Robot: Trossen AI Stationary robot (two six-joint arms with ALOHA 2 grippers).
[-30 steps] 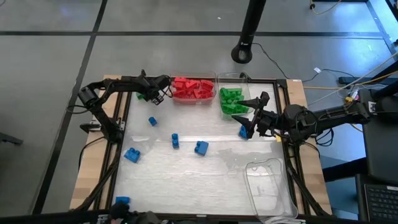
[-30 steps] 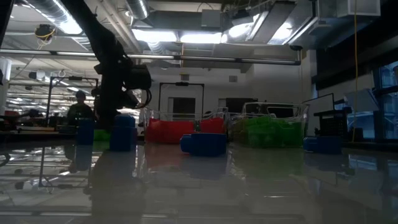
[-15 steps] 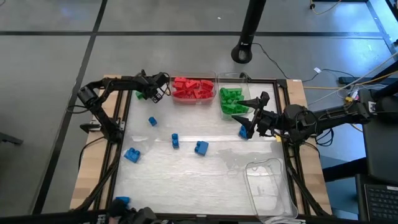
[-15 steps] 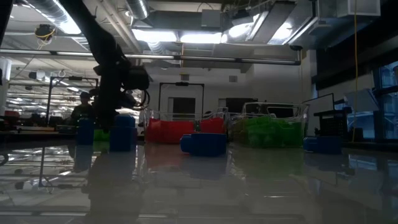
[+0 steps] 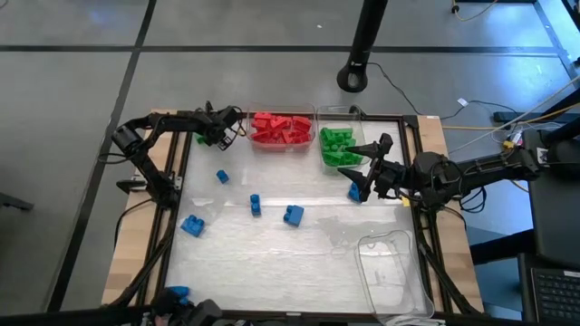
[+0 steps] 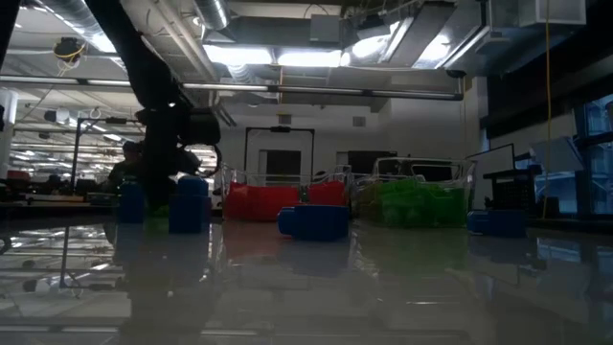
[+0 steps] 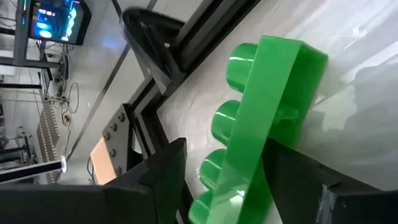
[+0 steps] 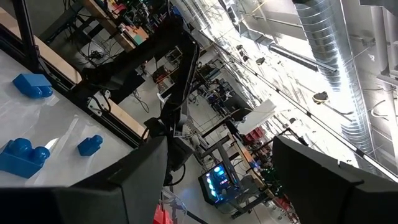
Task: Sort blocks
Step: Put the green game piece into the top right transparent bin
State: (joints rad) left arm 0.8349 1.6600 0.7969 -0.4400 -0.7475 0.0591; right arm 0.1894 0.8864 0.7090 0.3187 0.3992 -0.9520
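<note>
Left wrist view shows the left pincer (image 7: 224, 186) part open around a green studded plastic brick (image 7: 261, 118), at the bench's (image 5: 272, 263) far-left corner, probably bound for the green bin (image 5: 337, 145). Right pincer (image 5: 367, 167) hangs apart beside a blue brick (image 5: 354, 192).

Grey floor (image 5: 272, 36), bright ceiling lights (image 6: 278, 57) overhead
</note>
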